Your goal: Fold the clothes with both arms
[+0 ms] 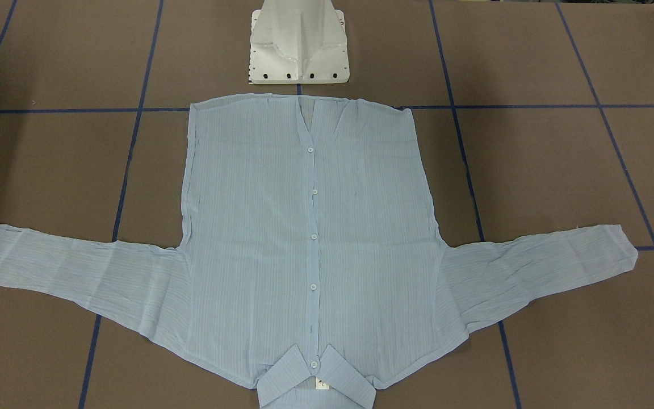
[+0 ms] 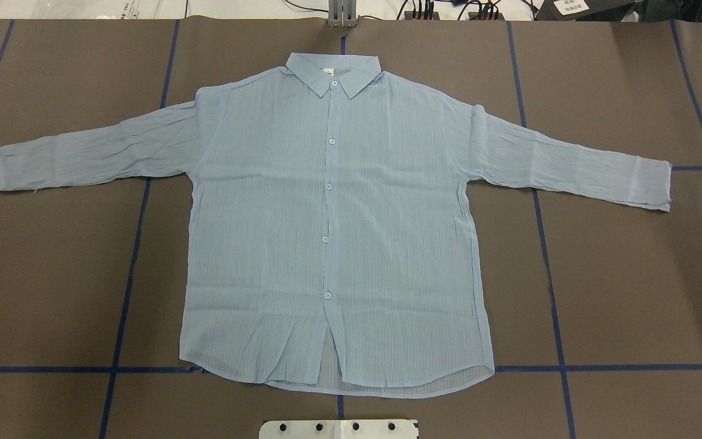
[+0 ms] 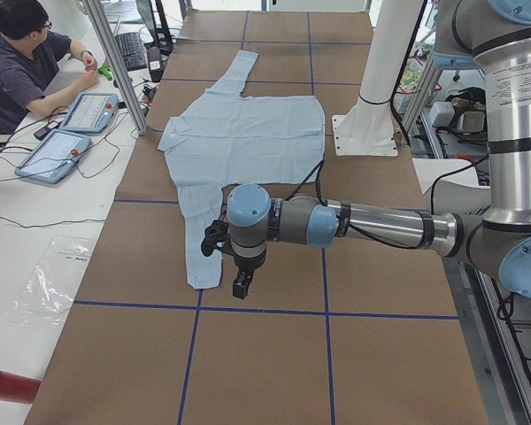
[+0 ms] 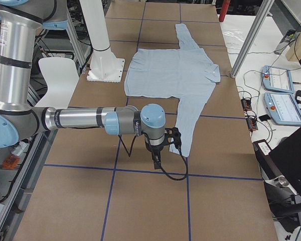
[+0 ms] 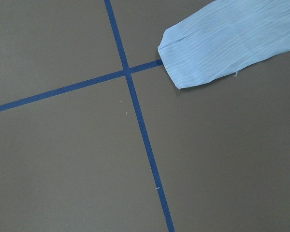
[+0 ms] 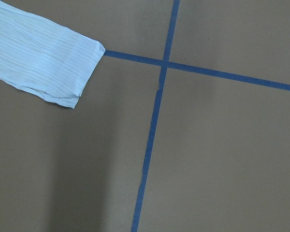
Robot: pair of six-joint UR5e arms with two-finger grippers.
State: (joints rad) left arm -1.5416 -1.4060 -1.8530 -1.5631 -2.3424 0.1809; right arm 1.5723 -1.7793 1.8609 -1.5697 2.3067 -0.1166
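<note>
The light-blue striped shirt [image 2: 333, 225] lies flat and buttoned on the brown table, collar away from the robot, both sleeves spread out sideways. It also shows in the front view [image 1: 304, 238]. My left gripper [image 3: 240, 285] hangs above the table beside the near sleeve's cuff [image 5: 217, 48]; I cannot tell if it is open or shut. My right gripper [image 4: 156, 160] hangs above the table beside the other cuff [image 6: 38, 63]; I cannot tell its state either. Neither wrist view shows any fingers. Both arms are out of the overhead and front views.
The white pedestal base [image 1: 298, 45] stands at the shirt's hem side. Blue tape lines [image 2: 131, 256] cross the brown table cover. An operator [image 3: 26, 62] sits by teach pendants [image 3: 71, 133] at a side table. An aluminium post [image 4: 251, 37] stands near the collar side.
</note>
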